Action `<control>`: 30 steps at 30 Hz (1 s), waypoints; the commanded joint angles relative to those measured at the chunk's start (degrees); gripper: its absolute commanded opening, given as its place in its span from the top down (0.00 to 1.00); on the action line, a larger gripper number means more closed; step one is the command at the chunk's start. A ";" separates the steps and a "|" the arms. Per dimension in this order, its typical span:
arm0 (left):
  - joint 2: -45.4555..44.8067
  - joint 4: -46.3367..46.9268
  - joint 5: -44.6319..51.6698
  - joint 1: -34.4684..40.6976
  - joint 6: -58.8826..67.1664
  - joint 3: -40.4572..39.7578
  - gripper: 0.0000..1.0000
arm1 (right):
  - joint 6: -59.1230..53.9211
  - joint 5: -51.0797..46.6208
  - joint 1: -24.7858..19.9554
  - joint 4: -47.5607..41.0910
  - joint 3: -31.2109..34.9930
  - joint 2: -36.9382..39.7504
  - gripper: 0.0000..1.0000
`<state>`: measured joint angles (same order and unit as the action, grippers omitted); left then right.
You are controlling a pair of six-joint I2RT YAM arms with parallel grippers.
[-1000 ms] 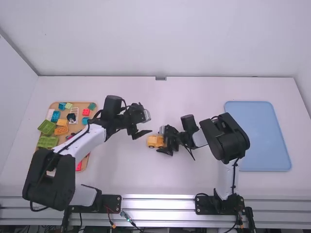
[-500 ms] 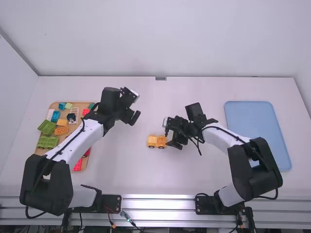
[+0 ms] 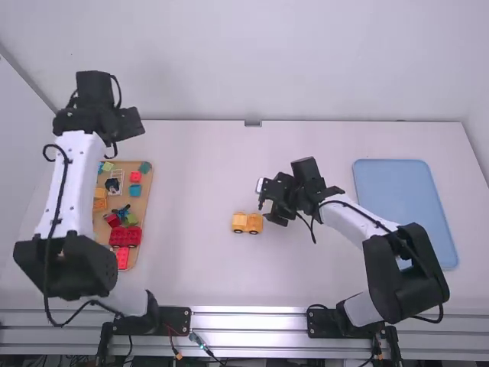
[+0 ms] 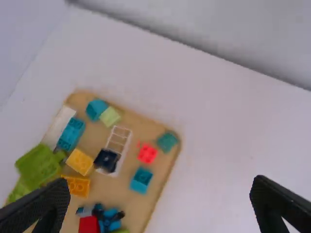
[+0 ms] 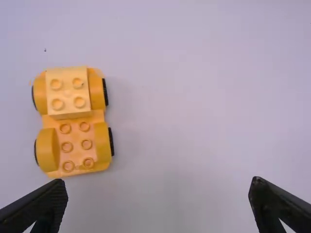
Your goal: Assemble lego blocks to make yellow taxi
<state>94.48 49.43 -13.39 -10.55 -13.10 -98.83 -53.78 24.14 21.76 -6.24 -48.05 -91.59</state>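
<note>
My left gripper [image 3: 126,126] is over the far left of the table, beyond the tray's right part; in the left wrist view the left gripper [image 4: 161,187] is wide open and holds nothing. My right gripper [image 3: 270,210] is just right of the yellow wheeled base [image 3: 238,222] near the table's middle. In the right wrist view, the right gripper [image 5: 158,187] stands open and empty, apart from the yellow base [image 5: 67,143]. A light yellow block [image 5: 68,92] sits on one end of that base; bare studs show on the other end. Two yellow-orange bricks, one lighter [image 4: 80,161] and one darker [image 4: 77,186], lie on the tray.
The wooden tray [image 3: 144,200] at the left holds several loose pieces, among them a red wheeled base [image 3: 125,236], a teal block [image 4: 141,180] and a green piece [image 4: 39,167]. A blue tray [image 3: 405,214] lies at the right.
My left arm has swung left and away from the camera, from the table's middle-left to beyond the tray. The right gripper has backed off to the right, leaving the yellow base uncovered.
</note>
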 commanded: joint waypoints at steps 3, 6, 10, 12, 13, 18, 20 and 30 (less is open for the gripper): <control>12.00 9.25 3.91 -8.22 -10.97 -11.30 0.01 | 4.50 -2.89 0.04 1.79 -0.90 0.57 0.01; 19.61 13.86 7.61 -12.20 -14.51 -16.68 0.01 | 4.68 -3.15 0.04 2.54 -0.90 0.57 0.01; 27.63 12.81 7.63 -15.56 -19.15 -18.91 0.01 | 4.70 -3.21 0.04 2.58 -0.90 0.57 0.01; 29.62 12.00 8.04 -16.02 -19.67 -18.75 0.01 | 4.72 -3.21 0.04 2.56 -0.90 0.57 0.01; 30.53 12.35 8.02 -16.33 -19.71 -18.60 0.01 | 5.05 -3.21 0.04 2.58 -0.90 0.57 0.01; 32.17 10.62 7.85 -16.87 -20.15 -14.88 0.01 | 7.43 -3.19 0.00 4.04 -0.90 0.57 0.01; 32.17 8.79 7.80 -16.90 -20.11 -12.96 0.01 | 7.50 -3.23 0.00 4.37 -0.90 0.57 0.01; 32.17 2.14 9.18 -21.49 -25.92 -4.90 0.00 | 7.28 -3.23 0.00 4.48 -0.90 0.57 0.01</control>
<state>126.96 51.53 -4.91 -30.02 -36.29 -104.97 -46.85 20.78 21.74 -1.89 -48.05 -91.59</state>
